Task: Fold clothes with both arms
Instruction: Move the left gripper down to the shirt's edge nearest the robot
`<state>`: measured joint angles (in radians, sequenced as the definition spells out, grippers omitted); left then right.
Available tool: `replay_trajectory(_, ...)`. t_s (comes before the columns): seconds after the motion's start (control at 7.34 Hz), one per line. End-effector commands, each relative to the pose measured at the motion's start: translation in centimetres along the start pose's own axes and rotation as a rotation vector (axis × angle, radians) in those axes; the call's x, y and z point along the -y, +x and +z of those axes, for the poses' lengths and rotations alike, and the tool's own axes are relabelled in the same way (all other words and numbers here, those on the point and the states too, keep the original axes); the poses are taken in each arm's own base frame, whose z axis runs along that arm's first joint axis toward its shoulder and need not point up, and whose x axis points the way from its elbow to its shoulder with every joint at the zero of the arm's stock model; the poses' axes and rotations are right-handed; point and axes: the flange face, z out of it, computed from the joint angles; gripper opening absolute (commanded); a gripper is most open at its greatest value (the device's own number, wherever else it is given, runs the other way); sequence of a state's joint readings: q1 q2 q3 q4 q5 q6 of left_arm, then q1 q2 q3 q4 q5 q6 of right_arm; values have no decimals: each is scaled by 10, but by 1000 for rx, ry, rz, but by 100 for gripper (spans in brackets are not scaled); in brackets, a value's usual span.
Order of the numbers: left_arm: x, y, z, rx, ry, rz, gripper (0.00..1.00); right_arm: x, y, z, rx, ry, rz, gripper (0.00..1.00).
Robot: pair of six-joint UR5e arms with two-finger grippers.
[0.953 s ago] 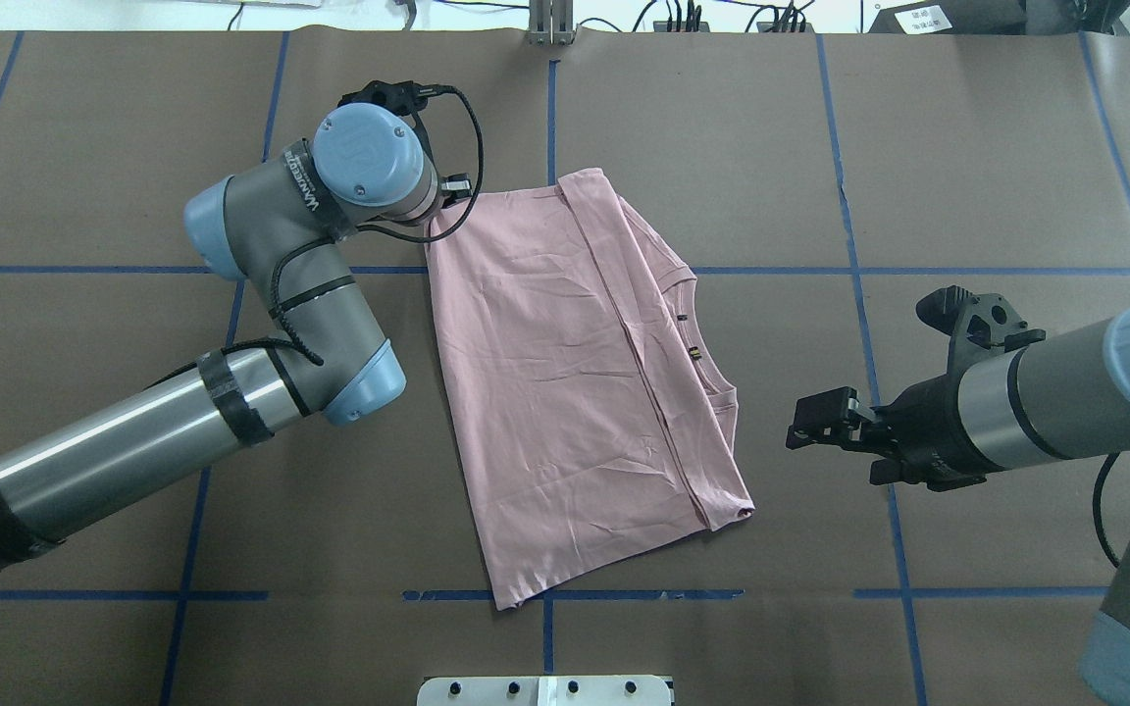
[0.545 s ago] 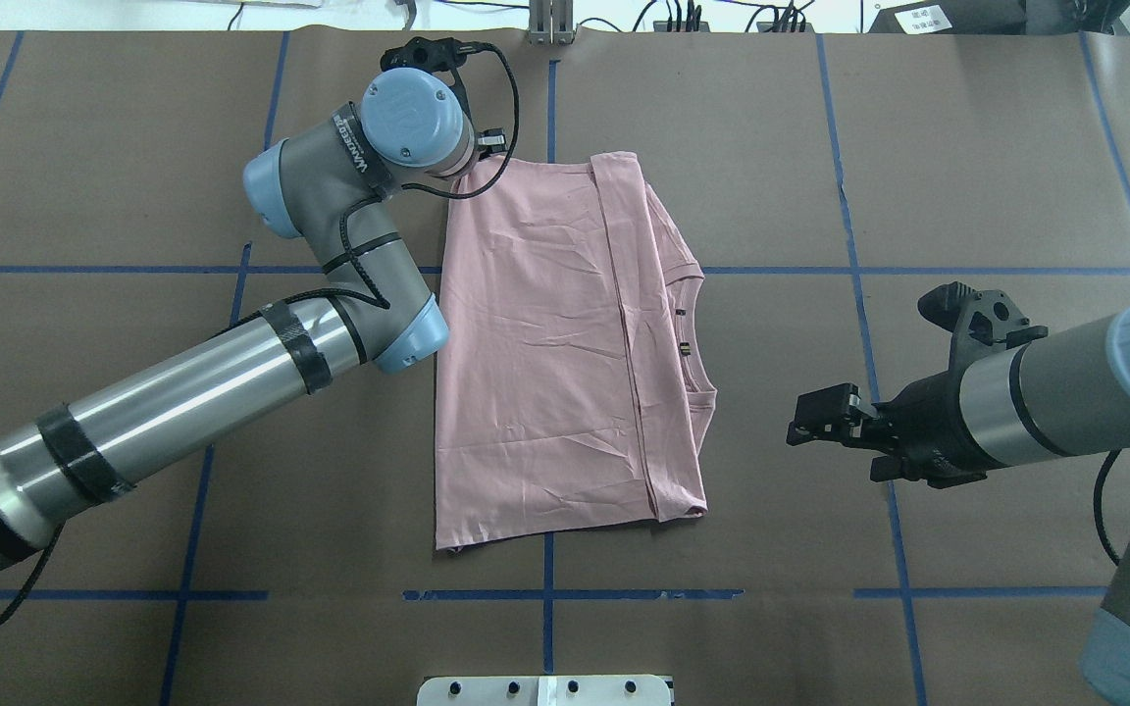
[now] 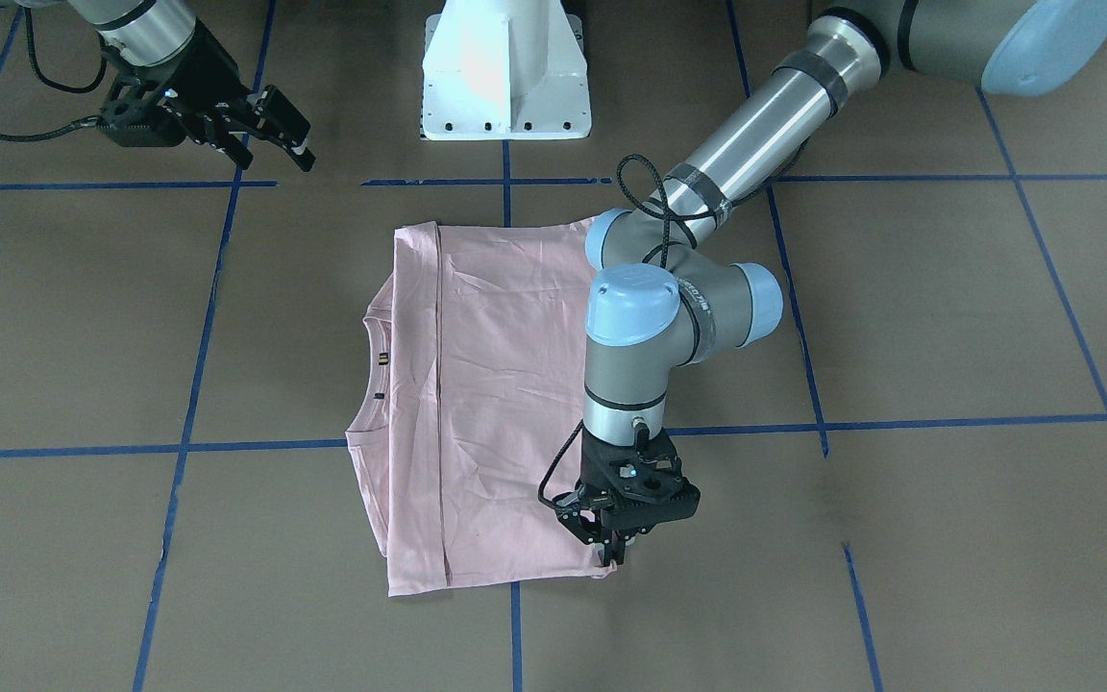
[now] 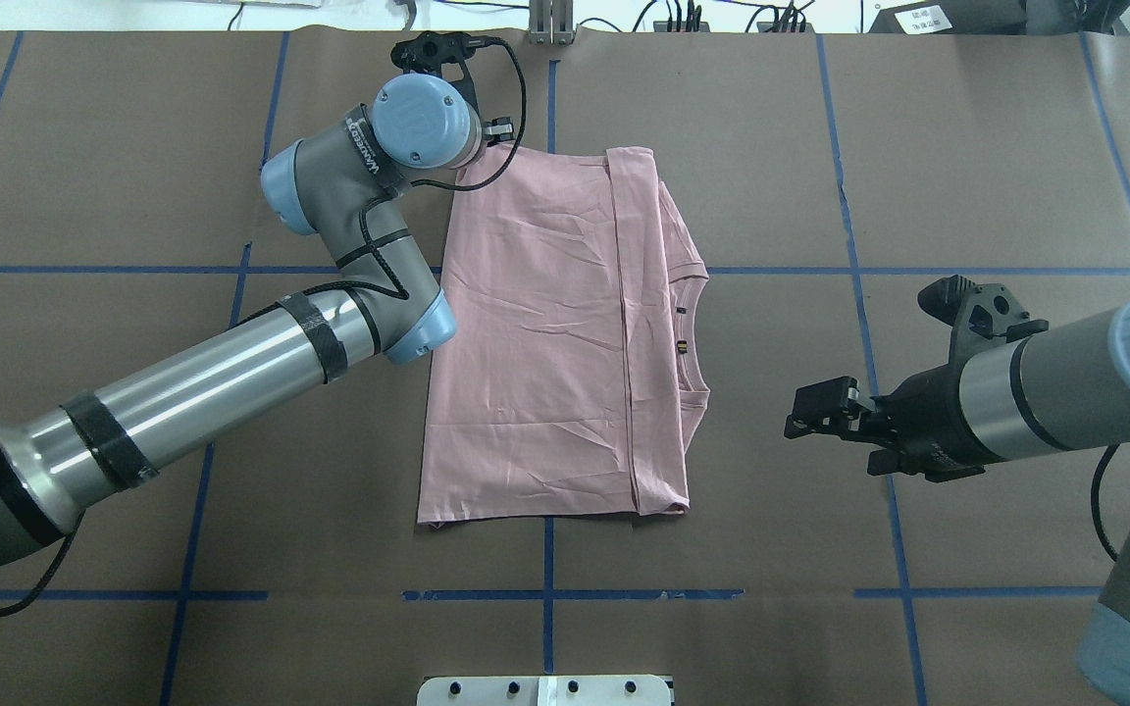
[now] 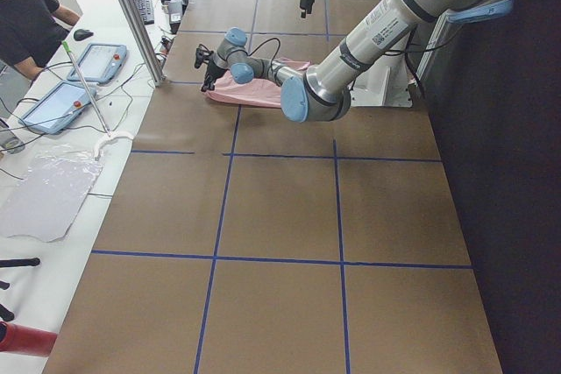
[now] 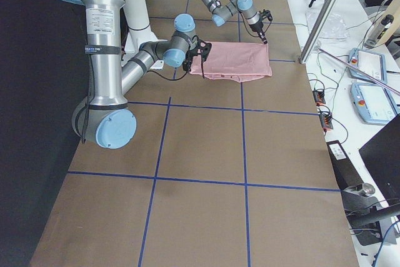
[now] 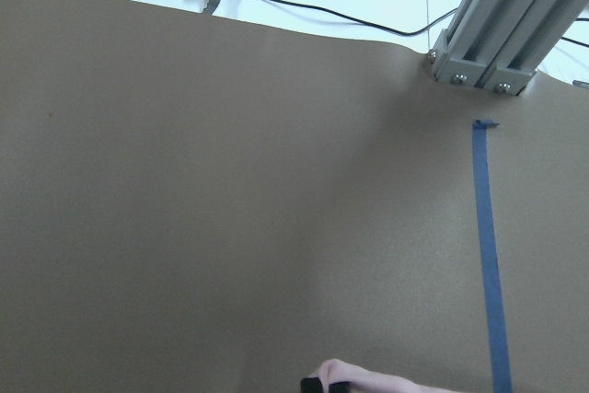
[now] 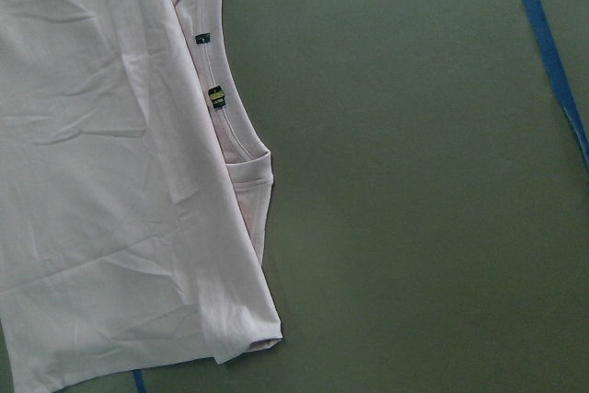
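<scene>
The pale pink T-shirt point(image 4: 545, 333) lies folded lengthwise on the brown table, plain back up, with its ribbed collar point(image 4: 693, 333) toward my right arm. It also shows in the front view point(image 3: 486, 404) and the right wrist view point(image 8: 110, 181). My left gripper point(image 3: 614, 553) slants down at the shirt's far left corner and is shut on that corner. A bit of pink cloth point(image 7: 368, 382) shows between its fingertips in the left wrist view. My right gripper point(image 4: 796, 417) is open and empty, hovering to the right of the collar, apart from the shirt.
The white pedestal base point(image 3: 505, 77) stands at the near table edge. An aluminium post point(image 4: 550, 25) and cables lie along the far edge, just beyond the left gripper. Blue tape lines point(image 4: 859, 294) grid the table. An operator point(image 5: 26, 15) stands past the far side.
My left gripper has pulled the shirt's corner farther away and to the right. The shirt has swung from a tilt to square with the tape grid. The right arm has barely moved.
</scene>
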<state>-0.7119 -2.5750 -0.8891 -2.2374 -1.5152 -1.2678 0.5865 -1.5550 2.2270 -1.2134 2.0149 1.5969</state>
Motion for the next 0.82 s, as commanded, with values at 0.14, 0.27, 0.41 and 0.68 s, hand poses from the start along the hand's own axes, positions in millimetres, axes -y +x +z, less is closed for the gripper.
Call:
replay_trajectory(0.14, 5, -8, -34, -121, -9, -56, 100, 6, -3, 0, 5, 35, 1, 100)
replay_trajectory(0.27, -21, -45, -50, -150, -53, -71, 100, 5, -6, 0, 10, 38, -2, 100)
replay_trajectory(0.41, -74, -65, -70, -171, -155, -111, 100, 6, -12, -3, 21, 41, -5, 100)
replay_trajectory(0.68, -146, -63, -130, -92, -270, -205, 100, 5, -12, -4, 22, 40, -6, 100)
